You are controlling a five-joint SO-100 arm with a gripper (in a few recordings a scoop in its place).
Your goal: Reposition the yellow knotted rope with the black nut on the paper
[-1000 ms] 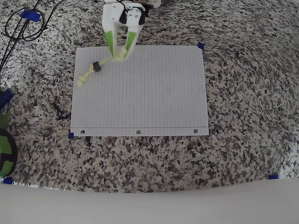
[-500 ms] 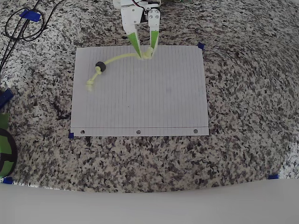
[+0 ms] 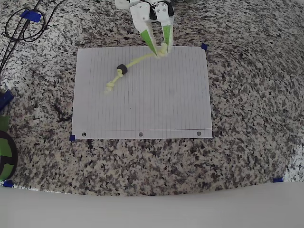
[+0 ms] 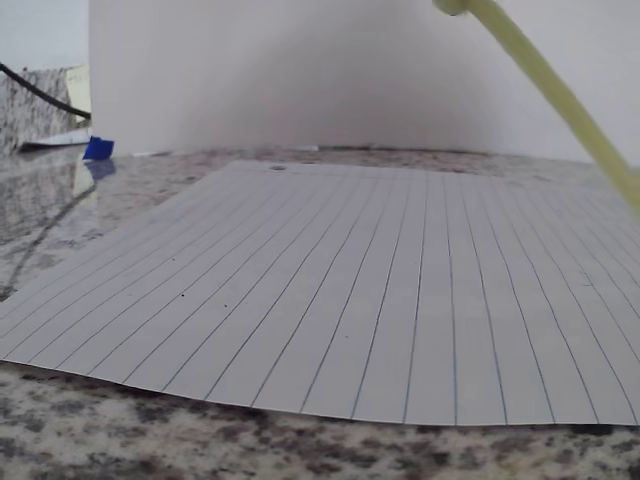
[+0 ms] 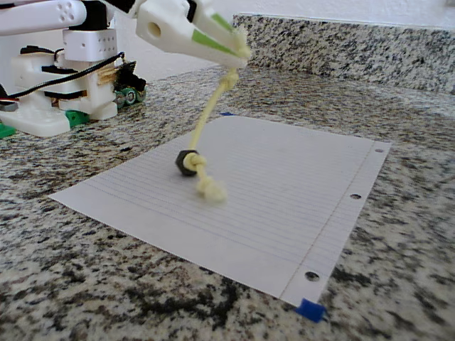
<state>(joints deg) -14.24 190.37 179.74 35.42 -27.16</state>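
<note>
My gripper point(image 3: 160, 49) is shut on the knotted upper end of the yellow knotted rope point(image 3: 137, 61) above the far edge of the paper point(image 3: 156, 104). In the fixed view the gripper point(image 5: 238, 51) holds the rope point(image 5: 207, 117) hanging down, with the black nut point(image 5: 184, 161) just above the lower knot, whose frayed tip point(image 5: 211, 190) reaches the paper point(image 5: 298, 199). In the overhead view the black nut point(image 3: 122, 70) is over the paper's upper left part. In the wrist view the rope point(image 4: 560, 95) runs down the right side above the lined paper point(image 4: 350, 300).
The sheet lies on a speckled granite counter with blue tape at its corners point(image 3: 204, 46). Black cables point(image 3: 19, 23) lie at the top left in the overhead view. The arm's white base point(image 5: 64, 78) stands at the left of the fixed view. A backsplash wall point(image 5: 370, 50) rises behind.
The gripper has moved right along the paper's far edge, dragging the rope. The nut and lower knot have shifted from the paper's left edge toward its middle.
</note>
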